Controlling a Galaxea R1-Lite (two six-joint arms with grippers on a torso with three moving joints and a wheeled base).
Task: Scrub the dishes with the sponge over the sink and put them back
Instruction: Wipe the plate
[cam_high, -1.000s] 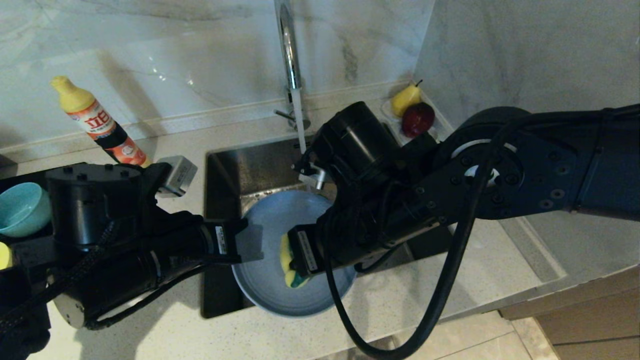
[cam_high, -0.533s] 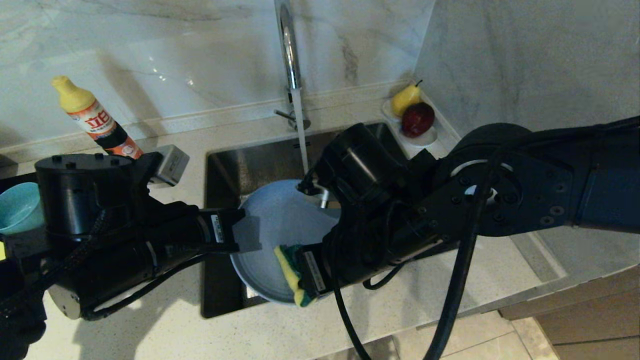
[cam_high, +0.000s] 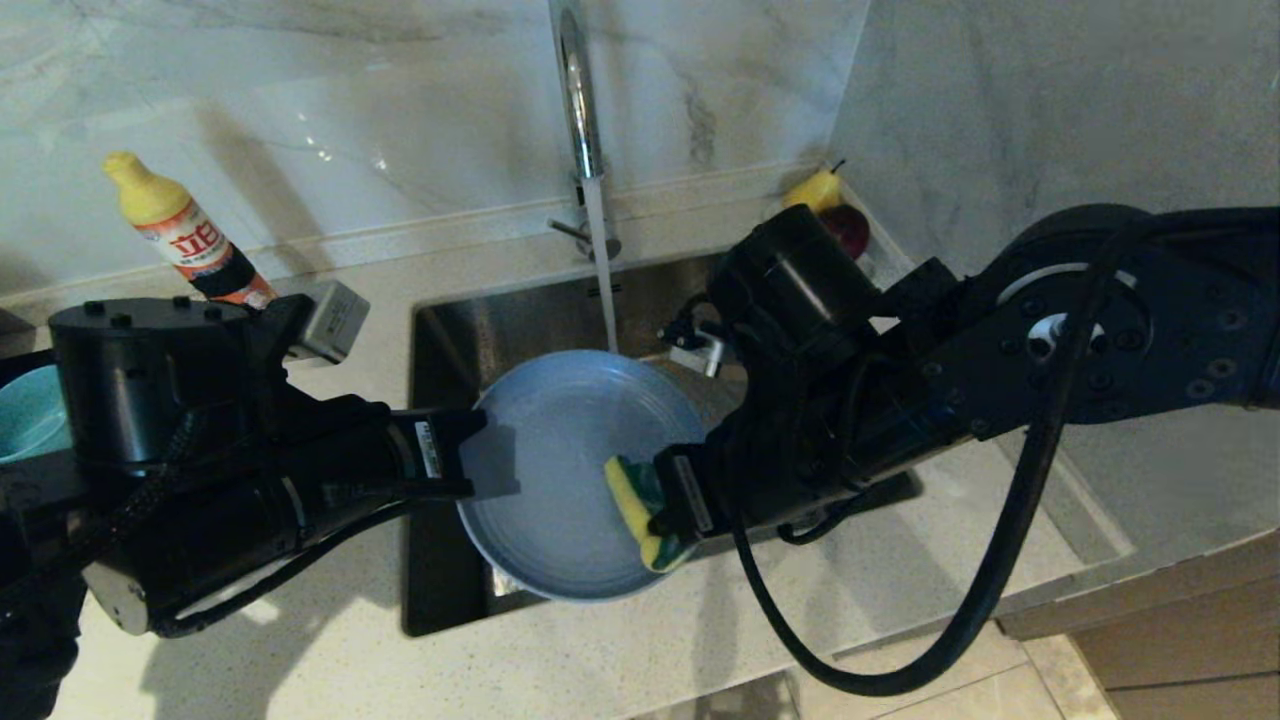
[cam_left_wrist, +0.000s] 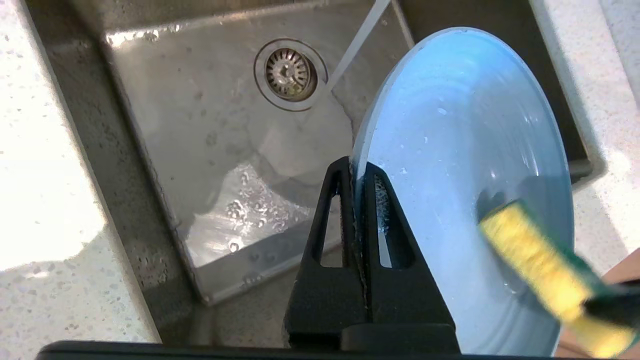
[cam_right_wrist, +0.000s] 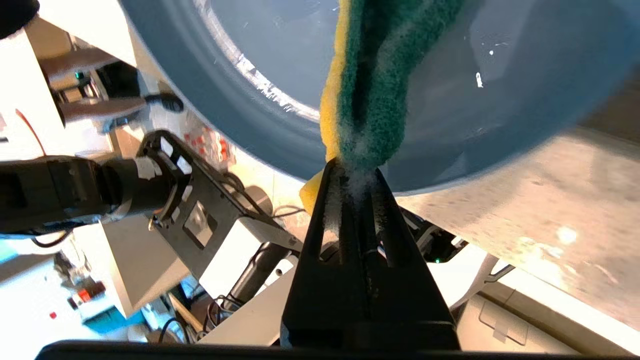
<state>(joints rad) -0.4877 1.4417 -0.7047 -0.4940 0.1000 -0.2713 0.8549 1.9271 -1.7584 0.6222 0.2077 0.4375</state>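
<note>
Over the sink (cam_high: 450, 330), my left gripper (cam_high: 480, 455) is clamping fully closed on the rim of the grey-blue plate (cam_high: 560, 470), holding it tilted above the basin. My right gripper (cam_high: 665, 500) is pinching the sponge (cam_high: 640, 510) tight and pressing it against the plate's right inner face. Water is running from the faucet (cam_high: 575, 90) just behind the plate. At far left, a teal bowl (cam_high: 25, 415) is sitting partly hidden.

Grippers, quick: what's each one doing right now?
Left gripper: shut on the plate rim, over the sink.
Right gripper: shut on the sponge, against the plate.
</note>
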